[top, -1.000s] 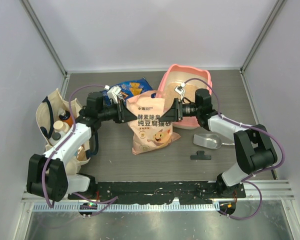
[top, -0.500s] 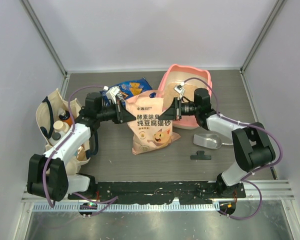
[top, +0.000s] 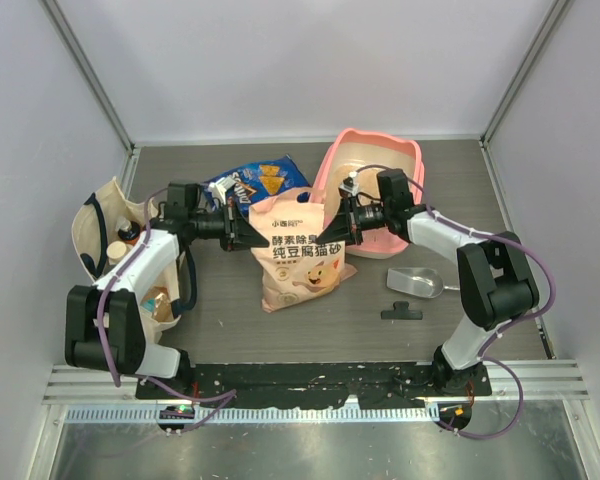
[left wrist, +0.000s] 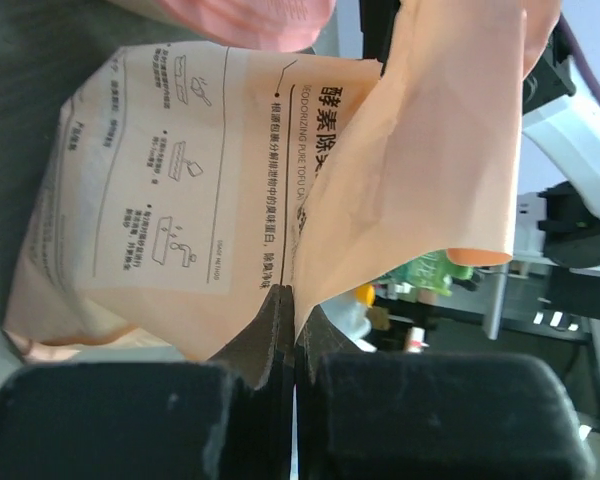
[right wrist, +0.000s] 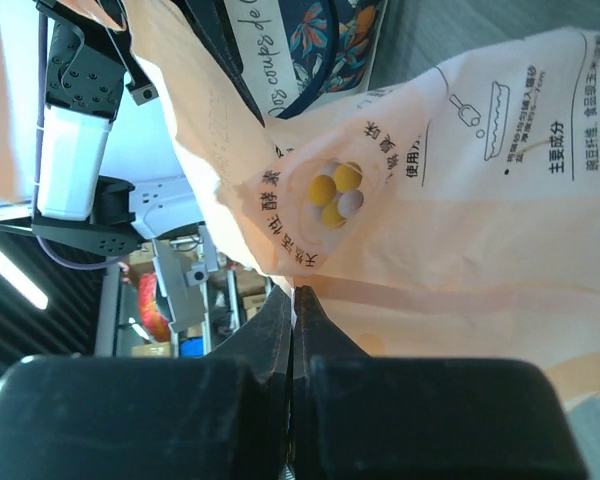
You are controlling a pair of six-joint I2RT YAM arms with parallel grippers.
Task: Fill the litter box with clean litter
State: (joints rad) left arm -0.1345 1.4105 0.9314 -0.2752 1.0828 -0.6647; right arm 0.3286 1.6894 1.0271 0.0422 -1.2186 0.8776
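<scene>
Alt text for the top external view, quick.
The left gripper and right gripper each pinch an upper corner of the litter bag at mid-table, next to the pink litter box. A blue chip bag lies behind it, a cream tote far left, a clear scoop and black clip on the right.

The left arm and right arm have white shells, black joints and blocky matte-black fingers; purple cables (thin, looping) trail each.

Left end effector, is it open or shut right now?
Shut on the litter bag. In the left wrist view the left end effector has its fingers pressed together, pinching a fold of the bag's edge.
</scene>
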